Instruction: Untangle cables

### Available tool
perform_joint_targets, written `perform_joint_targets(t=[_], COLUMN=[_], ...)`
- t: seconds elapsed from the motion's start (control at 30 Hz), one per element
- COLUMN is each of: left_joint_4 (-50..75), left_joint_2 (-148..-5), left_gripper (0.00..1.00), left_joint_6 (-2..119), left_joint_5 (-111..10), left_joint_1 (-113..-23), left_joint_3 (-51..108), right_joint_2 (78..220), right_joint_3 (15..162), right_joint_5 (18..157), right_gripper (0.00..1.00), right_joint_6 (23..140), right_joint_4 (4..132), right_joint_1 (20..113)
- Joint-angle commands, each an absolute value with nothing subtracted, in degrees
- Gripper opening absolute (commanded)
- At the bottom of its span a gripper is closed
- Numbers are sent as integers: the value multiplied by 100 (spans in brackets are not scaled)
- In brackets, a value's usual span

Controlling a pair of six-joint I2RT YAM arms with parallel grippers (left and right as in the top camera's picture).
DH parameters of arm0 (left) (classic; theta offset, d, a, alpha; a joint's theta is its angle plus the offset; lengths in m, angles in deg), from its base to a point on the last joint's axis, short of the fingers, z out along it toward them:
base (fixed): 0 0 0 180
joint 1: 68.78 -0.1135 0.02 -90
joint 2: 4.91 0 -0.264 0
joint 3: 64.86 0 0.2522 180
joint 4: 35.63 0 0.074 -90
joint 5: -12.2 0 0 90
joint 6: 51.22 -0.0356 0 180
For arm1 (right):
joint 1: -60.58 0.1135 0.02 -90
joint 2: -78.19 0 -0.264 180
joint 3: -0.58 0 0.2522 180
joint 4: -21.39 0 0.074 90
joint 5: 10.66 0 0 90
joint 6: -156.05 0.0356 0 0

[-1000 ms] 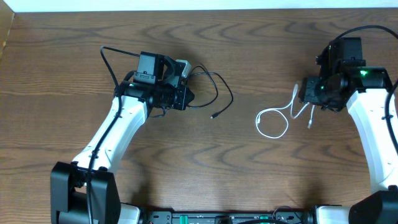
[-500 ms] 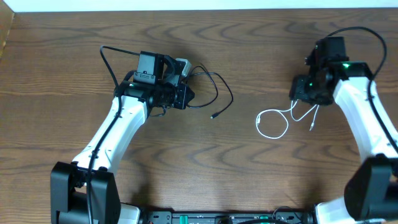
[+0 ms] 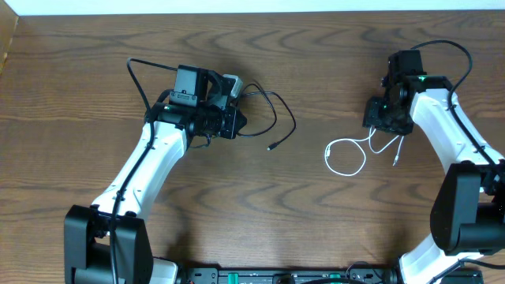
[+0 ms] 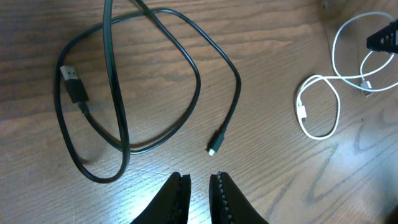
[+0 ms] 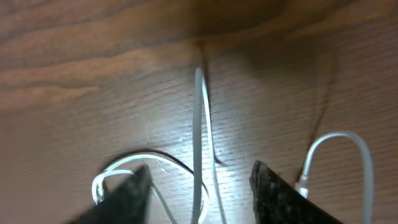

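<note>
The white cable (image 3: 328,155) is lying in a loose loop on the wooden counter (image 3: 316,221), its strands crossing one another where they are running up under the right arm. The right end effector (image 5: 199,190) is hovering low over that far part of the white cable, its jaws standing apart and released, with two white strands (image 5: 198,112) passing up between the two dark fingers (image 5: 134,193) without being pinched. From overhead, the right wrist is covering a middle part of the white cable, while both ends are showing. One small white plug (image 4: 303,112) is resting on the edge of the loop.

Well apart from the white cable, on its left side, the black cable (image 4: 198,79) is sprawling in wide loops that are crossing over each other, a larger plug (image 4: 74,84) lying inside them and a small plug (image 4: 212,151) pointing away from the white cable. The two cables are not touching. The left end effector (image 4: 199,180) is hanging well above the counter beside the black loops, its jaws clenched almost together and gripping nothing. Part of the black cable is disappearing beneath the left wrist in the overhead view.
</note>
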State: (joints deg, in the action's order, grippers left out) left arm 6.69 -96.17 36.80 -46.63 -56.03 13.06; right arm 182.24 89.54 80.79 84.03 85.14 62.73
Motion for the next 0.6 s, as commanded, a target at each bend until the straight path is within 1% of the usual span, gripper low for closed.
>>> perform_joint_targets(t=[0.0, 0.03, 0.1, 0.13, 0.57], left_joint_4=[817, 861, 940, 951, 918], left_joint_2=[-9589, -9589, -9589, -9589, -9589], left_gripper=[17, 17, 17, 17, 17], left_joint_6=[3606, 3604, 3606, 3606, 3647], left_joint_5=[-4689, -4691, -4689, -4689, -4689], left_joint_1=[-5610, -5610, -5610, -5610, -5610], left_joint_3=[1286, 1286, 1286, 1286, 1286], right_joint_2=[18338, 18338, 18338, 18338, 18329], right_joint_3=[8921, 8921, 8921, 8921, 8924], right_joint_5=[7939, 7944, 7946, 7948, 7944], right_gripper=[24, 14, 4, 1, 1], right_joint_6=[8469, 8469, 8471, 8475, 8469], right_joint_4=[8462, 8449, 8418, 8420, 8562], right_joint_1=[6293, 6293, 6293, 6293, 6293])
